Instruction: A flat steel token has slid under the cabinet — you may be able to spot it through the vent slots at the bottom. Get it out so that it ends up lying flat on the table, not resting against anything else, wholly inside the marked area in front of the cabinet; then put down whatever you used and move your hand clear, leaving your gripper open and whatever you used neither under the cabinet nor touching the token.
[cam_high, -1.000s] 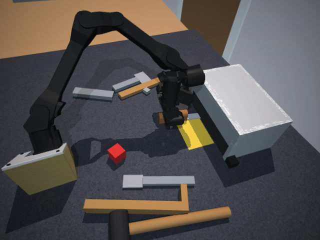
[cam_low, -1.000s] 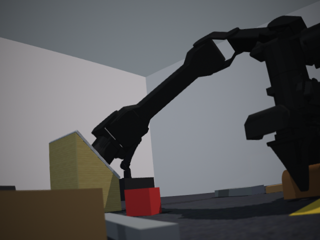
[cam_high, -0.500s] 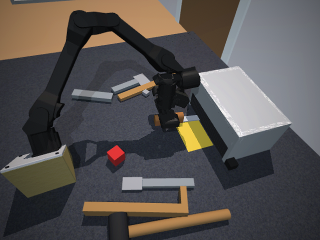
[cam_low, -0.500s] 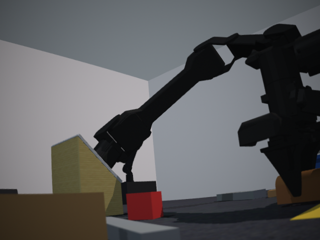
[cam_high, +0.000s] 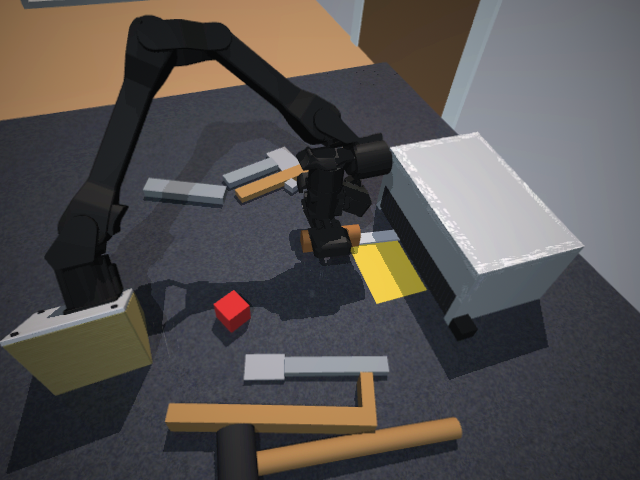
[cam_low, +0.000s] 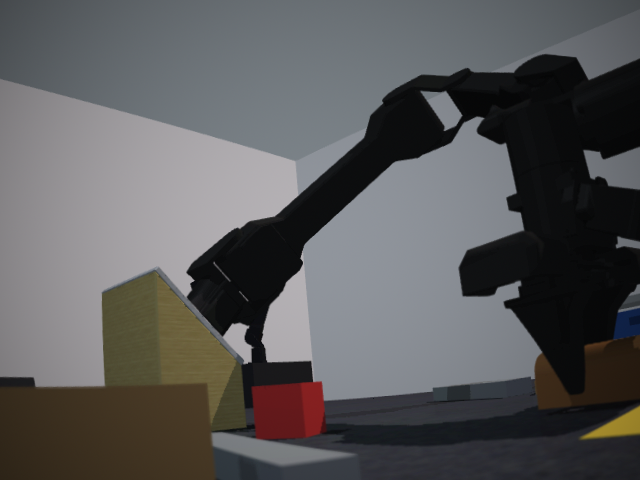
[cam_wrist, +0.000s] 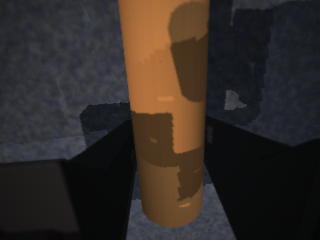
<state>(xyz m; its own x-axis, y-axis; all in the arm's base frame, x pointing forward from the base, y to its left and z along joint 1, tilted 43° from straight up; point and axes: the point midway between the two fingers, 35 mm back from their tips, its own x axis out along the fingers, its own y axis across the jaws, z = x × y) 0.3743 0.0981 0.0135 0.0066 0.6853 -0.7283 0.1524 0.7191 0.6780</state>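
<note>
My gripper (cam_high: 330, 249) (cam_low: 576, 379) (cam_wrist: 165, 126) points down, shut on the thick round orange-brown handle (cam_high: 353, 234) (cam_low: 612, 369) (cam_wrist: 165, 65) of a tool, low over the table. A flat light-grey shaft (cam_high: 379, 237) runs from the handle to the cabinet's front; its far end is hard to make out. The white-topped cabinet (cam_high: 480, 206) stands at the right, with dark vent slots (cam_high: 419, 253) along its front. The yellow marked area (cam_high: 382, 271) (cam_low: 622, 424) lies in front of it, partly shaded, beside the shaft. The token is not visible in any view.
A red cube (cam_high: 232, 310) (cam_low: 286, 410) stands left of centre. Nearer lie a grey bar tool (cam_high: 336, 365), a wooden hook (cam_high: 268, 417) and a black-headed mallet (cam_high: 236, 452). Grey bars (cam_high: 184, 192) and a wooden stick (cam_high: 268, 184) lie behind. A black block (cam_high: 462, 327) is at the cabinet's near corner.
</note>
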